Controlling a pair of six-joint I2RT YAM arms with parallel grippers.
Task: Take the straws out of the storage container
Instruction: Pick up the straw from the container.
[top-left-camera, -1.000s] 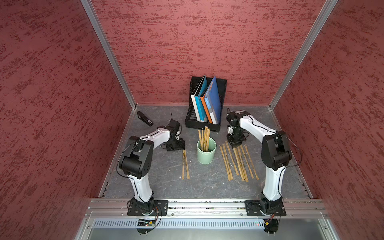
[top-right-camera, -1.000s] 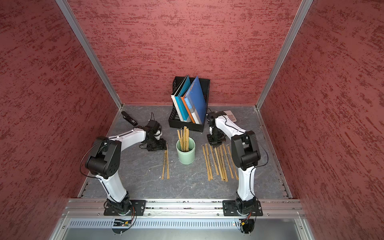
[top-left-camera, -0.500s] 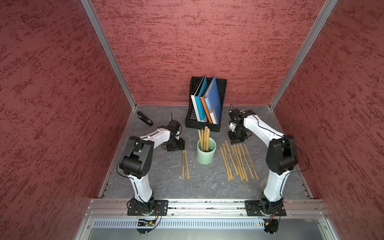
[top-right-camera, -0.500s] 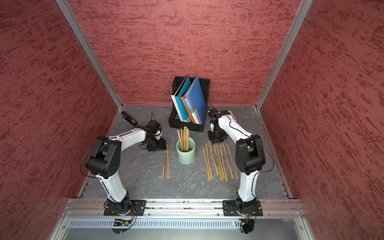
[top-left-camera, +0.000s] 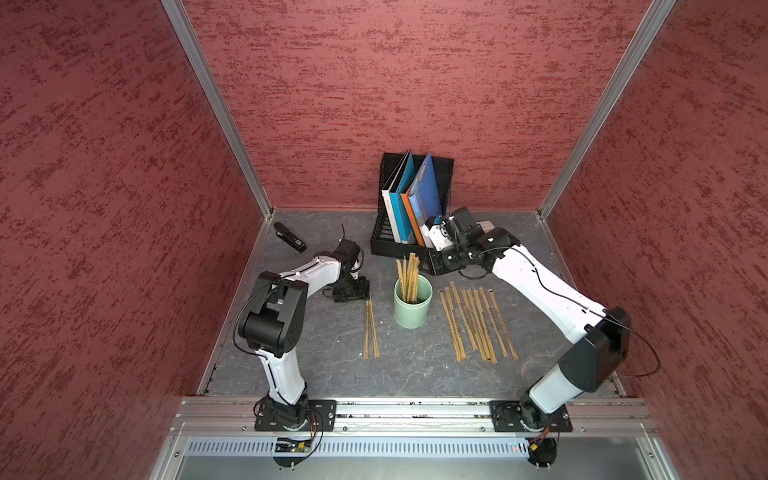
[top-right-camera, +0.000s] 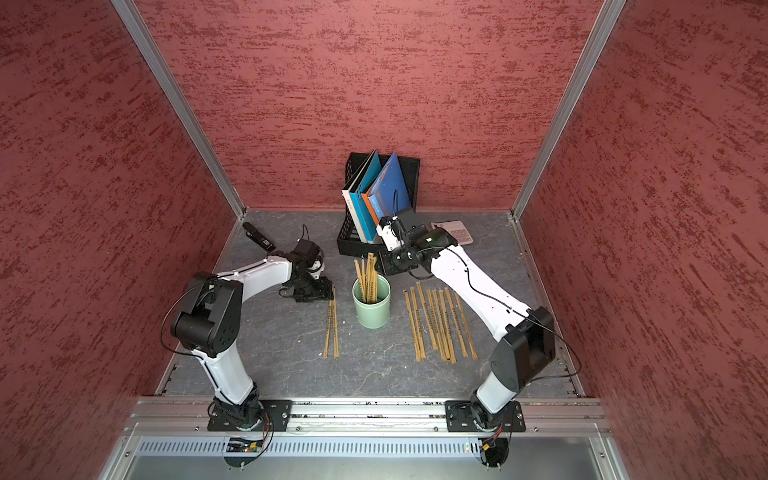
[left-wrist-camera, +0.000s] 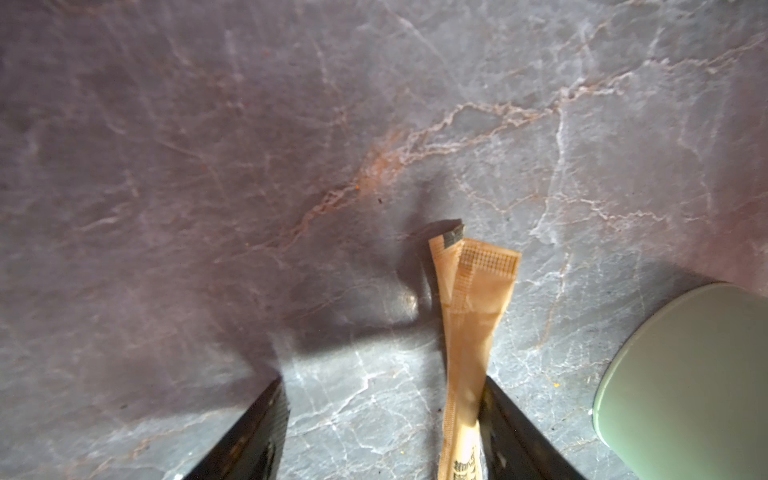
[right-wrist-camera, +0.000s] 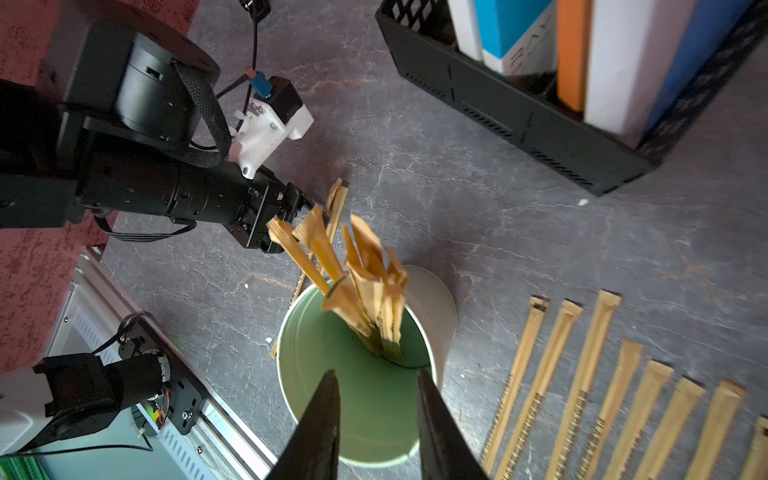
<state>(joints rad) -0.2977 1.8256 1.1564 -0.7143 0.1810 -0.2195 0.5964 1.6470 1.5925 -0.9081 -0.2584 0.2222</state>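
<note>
Black mesh file holder (top-left-camera: 381, 245) stands at the rear wall on the grey marble-patterned tabletop (top-left-camera: 415, 374). It holds upright folders (top-left-camera: 424, 187): white, teal, orange, blue, leaning. A black stapler-like object (top-left-camera: 289, 237) lies near the rear corner on the left arm's side. A pinkish calculator (top-right-camera: 455, 230) lies flat near the holder. Red textured walls (top-left-camera: 374, 83) enclose the cell.
</note>
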